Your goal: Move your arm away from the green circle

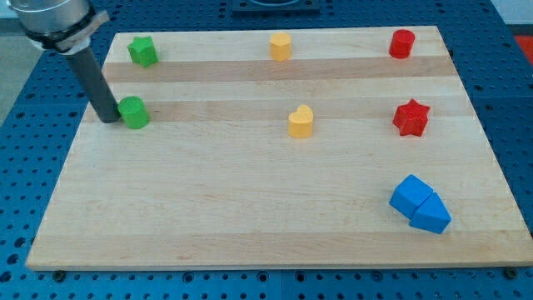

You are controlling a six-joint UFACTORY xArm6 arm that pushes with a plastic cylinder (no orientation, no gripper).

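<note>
The green circle [133, 112] sits near the left edge of the wooden board [250, 200]. My tip [109, 119] rests on the board right beside it, on its left side, touching or almost touching it. The dark rod rises from the tip toward the view's top left.
A green star [142, 52] lies at the top left. A yellow block [281, 46] lies at top centre and a yellow heart [301, 122] near the middle. A red cylinder [402, 43] and a red star [410, 117] lie on the right. Two blue blocks [420, 204] touch at bottom right.
</note>
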